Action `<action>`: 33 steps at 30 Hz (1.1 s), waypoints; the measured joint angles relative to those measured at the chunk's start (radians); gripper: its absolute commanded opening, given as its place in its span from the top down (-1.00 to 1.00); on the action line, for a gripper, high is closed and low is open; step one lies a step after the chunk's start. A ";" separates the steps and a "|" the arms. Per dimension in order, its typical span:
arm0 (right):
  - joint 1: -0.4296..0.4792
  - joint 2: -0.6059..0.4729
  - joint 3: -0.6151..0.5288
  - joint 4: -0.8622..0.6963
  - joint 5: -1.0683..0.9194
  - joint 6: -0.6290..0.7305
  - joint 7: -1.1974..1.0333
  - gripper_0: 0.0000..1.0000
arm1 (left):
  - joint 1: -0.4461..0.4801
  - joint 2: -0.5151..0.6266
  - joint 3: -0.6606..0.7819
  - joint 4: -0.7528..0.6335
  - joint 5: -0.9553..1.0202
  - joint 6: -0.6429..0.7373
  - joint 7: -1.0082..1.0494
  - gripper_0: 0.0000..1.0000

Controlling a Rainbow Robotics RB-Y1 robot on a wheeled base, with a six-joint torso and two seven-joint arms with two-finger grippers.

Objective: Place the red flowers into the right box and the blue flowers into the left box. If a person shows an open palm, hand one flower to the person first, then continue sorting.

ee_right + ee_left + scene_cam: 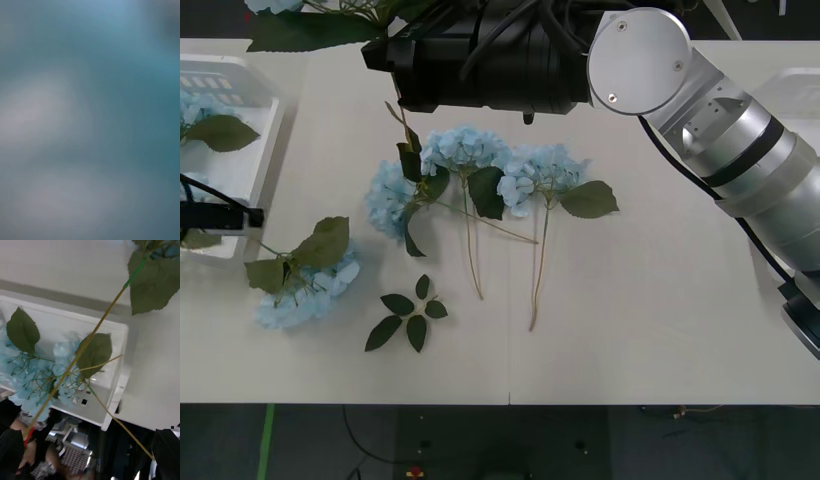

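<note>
At far left, left box point(265, 150) holds blue flowers point(465, 150); left gripper point(90, 457) above it, black fingers spread, stem crossing between. More loose blooms mid-table beside leaf sprig point(408, 315). Right arm point(740, 150) overhead, claw shut.

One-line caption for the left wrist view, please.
Blue flower stem crossing above the left box, which already holds blue flowers.

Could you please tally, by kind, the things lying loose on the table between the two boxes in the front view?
blue flowers: 4
leaf sprig: 1
Total: 5
</note>
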 measured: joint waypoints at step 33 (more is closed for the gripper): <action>-0.009 0.006 0.020 0.021 0.022 -0.004 0.000 1.00 | -0.193 0.007 -0.697 0.553 -0.456 -0.329 0.000 -1.00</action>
